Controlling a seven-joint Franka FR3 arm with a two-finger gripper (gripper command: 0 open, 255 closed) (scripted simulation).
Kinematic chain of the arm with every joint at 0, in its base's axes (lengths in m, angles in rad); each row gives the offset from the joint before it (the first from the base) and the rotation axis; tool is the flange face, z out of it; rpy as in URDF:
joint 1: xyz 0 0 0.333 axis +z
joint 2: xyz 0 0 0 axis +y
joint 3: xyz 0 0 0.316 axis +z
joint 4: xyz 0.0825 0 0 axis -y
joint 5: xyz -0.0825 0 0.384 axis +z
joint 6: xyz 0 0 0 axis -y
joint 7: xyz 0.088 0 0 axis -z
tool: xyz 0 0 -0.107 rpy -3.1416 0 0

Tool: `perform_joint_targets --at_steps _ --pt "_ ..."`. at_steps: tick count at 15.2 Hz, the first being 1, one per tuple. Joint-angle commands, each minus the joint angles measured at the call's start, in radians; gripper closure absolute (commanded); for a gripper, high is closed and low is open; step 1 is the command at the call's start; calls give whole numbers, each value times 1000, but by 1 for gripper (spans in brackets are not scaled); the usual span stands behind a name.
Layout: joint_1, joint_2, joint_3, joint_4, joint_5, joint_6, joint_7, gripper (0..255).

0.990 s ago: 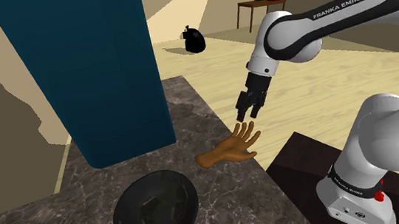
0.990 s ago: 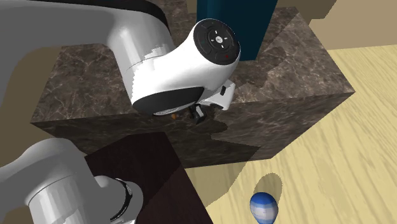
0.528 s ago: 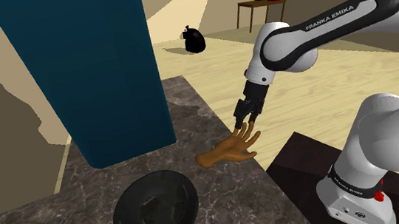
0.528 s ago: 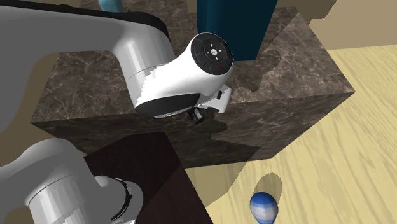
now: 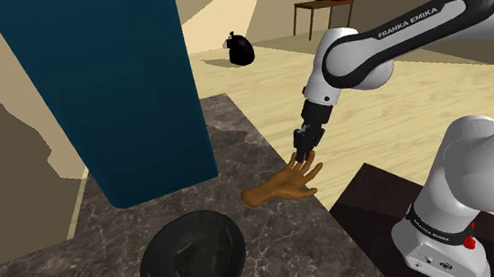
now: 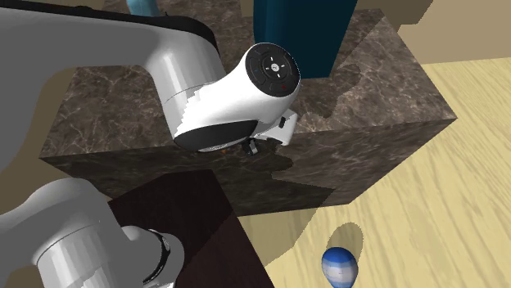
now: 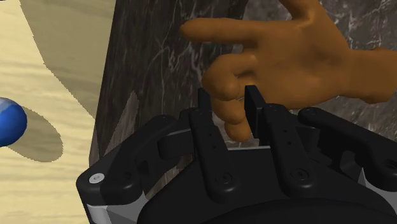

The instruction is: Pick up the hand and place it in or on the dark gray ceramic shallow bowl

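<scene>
Shoulder view records the dark marble counter [image 5: 90, 252] beneath the claw [image 5: 304, 157], the dark shallow bowl [image 5: 192, 260] on it well apart from the claw, and the brown hand [image 5: 282, 187] lying directly under the claw, whose narrowed jaws clasp its fingertips.

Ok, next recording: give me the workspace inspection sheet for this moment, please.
Surface: dark marbled counter.
Job's things: brown hand lies flat near the counter's edge; dark bowl is empty and sits apart from it.
Clutter: tall teal block stands on the counter behind the bowl.
Grippers: pincer is shut on the hand's fingertips; the hand is not yet lifted.
Cables: nothing seen.
Surroundings: pale wood floor, black bag, small table far off, blue-and-white ball on the floor.
</scene>
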Motion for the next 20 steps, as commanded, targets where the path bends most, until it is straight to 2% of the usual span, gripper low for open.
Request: perform_joint_targets --at_steps 1,7,20 --pt "0 0 0 0 0 0 0 255" --pt "0 0 0 0 0 0 0 255" --pt "-22 -82 4 120 -50 -191 82 255"
